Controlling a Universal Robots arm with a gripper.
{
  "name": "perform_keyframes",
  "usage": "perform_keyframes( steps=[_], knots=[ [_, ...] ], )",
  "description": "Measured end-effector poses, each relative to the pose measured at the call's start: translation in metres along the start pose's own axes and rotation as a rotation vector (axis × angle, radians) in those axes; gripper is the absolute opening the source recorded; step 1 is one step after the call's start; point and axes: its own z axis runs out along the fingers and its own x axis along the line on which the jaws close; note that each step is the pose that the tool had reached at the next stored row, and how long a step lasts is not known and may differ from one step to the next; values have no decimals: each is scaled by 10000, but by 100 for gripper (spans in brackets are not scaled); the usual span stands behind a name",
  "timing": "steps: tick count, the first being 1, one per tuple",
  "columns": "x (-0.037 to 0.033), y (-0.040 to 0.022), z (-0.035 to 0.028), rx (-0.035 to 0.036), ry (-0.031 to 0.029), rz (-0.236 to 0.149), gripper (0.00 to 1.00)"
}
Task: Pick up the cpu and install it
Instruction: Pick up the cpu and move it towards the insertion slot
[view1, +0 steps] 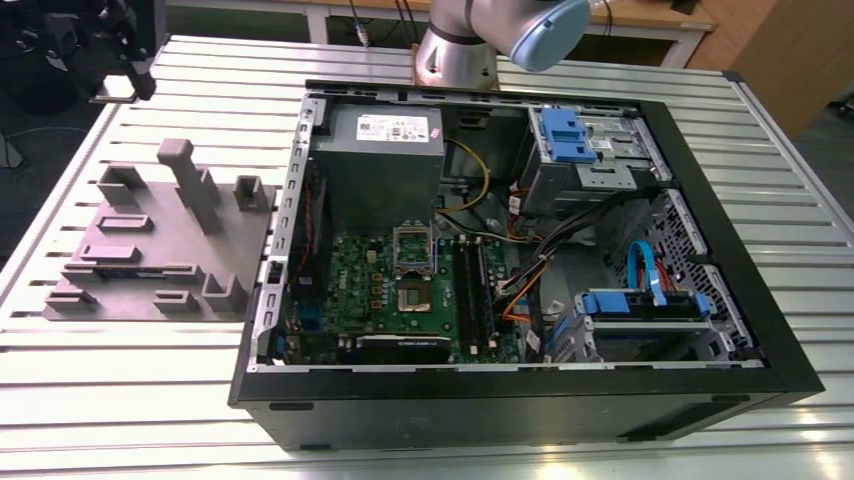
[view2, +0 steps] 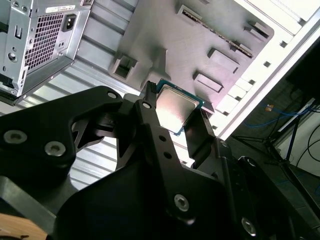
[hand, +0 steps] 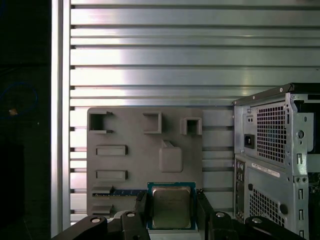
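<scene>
The cpu (hand: 171, 207), a flat square chip with a silver top and a green edge, sits between my gripper's (hand: 171, 211) black fingers (hand: 141, 206), which are shut on its two sides. In the second wrist view the cpu (view2: 176, 109) is held in my gripper (view2: 176, 122), well above the grey fixture (view2: 200, 45). In the exterior view my gripper (view1: 127, 50) is a dark shape high over the table's far corner, on the exterior view's left. The motherboard's socket (view1: 416, 296) lies in the open computer case (view1: 747, 300).
The grey fixture (view1: 160, 250) with upright blocks stands on the slatted metal table (view1: 120, 400), left of the case in the exterior view. Inside the case are a grey power supply (view1: 380, 150), blue drive bays (view1: 567, 135) and loose cables (view1: 534, 270). The arm's base (view1: 461, 55) stands behind the case.
</scene>
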Motion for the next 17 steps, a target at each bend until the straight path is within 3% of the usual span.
perform_keyframes(
  steps=[2, 17],
  knots=[
    [-57, 1, 1, 0, 0, 0, 47],
    [-101, 2, 2, 0, 0, -1, 47]
  ],
)
